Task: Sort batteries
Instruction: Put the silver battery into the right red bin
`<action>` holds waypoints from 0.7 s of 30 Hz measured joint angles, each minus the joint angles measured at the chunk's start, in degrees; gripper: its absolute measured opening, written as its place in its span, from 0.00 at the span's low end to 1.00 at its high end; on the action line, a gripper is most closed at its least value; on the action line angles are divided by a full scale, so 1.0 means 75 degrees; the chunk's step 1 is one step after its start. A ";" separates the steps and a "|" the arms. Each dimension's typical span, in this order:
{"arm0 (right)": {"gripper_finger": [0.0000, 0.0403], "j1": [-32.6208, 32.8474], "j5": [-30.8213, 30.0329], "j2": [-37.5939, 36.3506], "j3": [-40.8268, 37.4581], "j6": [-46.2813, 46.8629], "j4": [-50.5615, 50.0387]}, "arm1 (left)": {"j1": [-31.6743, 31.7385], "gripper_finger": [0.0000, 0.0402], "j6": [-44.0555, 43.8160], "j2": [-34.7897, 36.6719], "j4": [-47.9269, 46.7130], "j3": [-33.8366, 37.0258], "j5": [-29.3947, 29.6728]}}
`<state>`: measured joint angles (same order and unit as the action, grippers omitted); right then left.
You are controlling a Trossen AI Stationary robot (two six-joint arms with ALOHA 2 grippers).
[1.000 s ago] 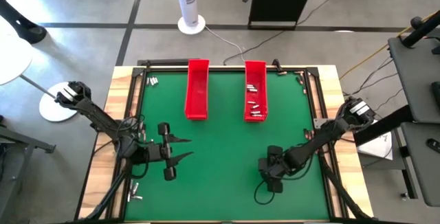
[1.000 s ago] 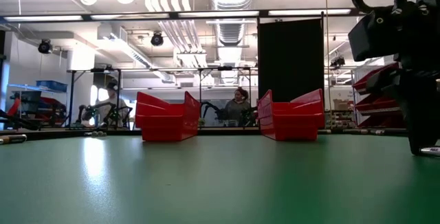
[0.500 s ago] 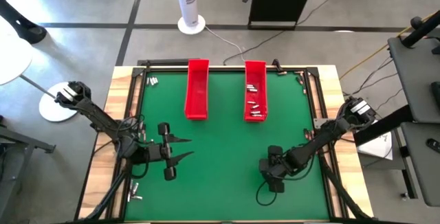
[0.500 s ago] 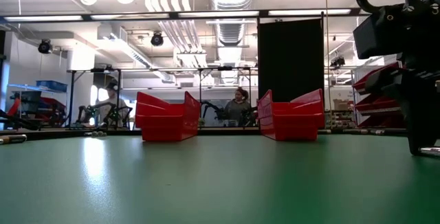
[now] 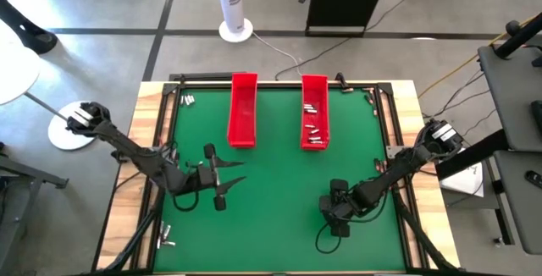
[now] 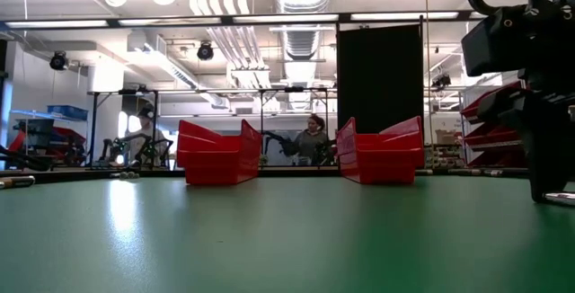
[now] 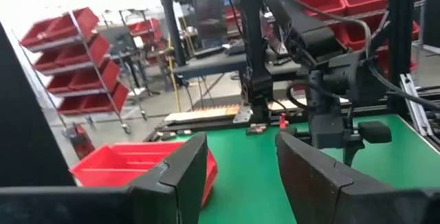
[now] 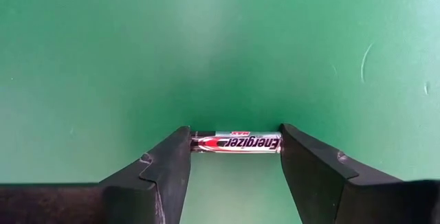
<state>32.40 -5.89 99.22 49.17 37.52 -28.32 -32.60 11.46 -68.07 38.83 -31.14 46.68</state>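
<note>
One silvery battery [image 8: 237,143] with a red-and-black label lies lengthwise between the fingers of my right gripper [image 8: 236,139], which points down at the green mat near the table's near right [image 5: 336,206] and is still part open over it. My left gripper [image 5: 235,179] hovers open left of centre, pointing toward the table's right, with nothing between its fingers [image 7: 240,152]. Several more batteries [image 5: 314,129] lie in the right red tray [image 5: 314,90]. Other batteries lie loose at the far-left corner [image 5: 186,100] and by the near-left edge [image 5: 165,242]. My right gripper is not yet closed on the battery, one finger [image 8: 172,165] at the left end [image 8: 195,142] and the other at the right end [image 8: 278,142]. It comes from above, pointing down, so the battery lies level across the gap. Whether it rests on the mat or is just clear, I cannot tell.
Two long red trays stand side by side at the far middle, the left one [image 5: 243,111] showing no batteries. A black frame [image 5: 279,81] rims the green mat, with wood borders outside it. A few batteries lie at the far-right corner [image 5: 370,96]. A person [image 6: 314,137] is far behind the table.
My left arm has swung toward the table's right and slightly toward the far edge, carrying its open gripper closer to the centre and turning it a little. The right gripper has stayed down over the battery.
</note>
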 joint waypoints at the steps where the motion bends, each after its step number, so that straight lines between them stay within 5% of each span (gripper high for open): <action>1: 0.49 -0.0003 -0.0012 0.0000 0.0000 0.0000 0.0005 | 0.0122 0.39 -0.0124 0.0000 -0.0096 0.0000 -0.0156; 6: 0.50 -0.0006 -0.0020 -0.0027 0.0001 -0.0016 0.0012 | 0.0610 0.39 -0.0567 -0.0121 -0.0262 0.0015 -0.0702; 21: 0.48 -0.0857 -0.0333 -0.0960 0.0933 -0.1541 -0.0879 | 0.1015 0.39 -0.0716 -0.0533 -0.0187 0.0020 -0.0714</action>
<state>25.97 -8.39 92.02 56.16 25.96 -34.91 -24.99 6.09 -72.07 37.43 -30.98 41.32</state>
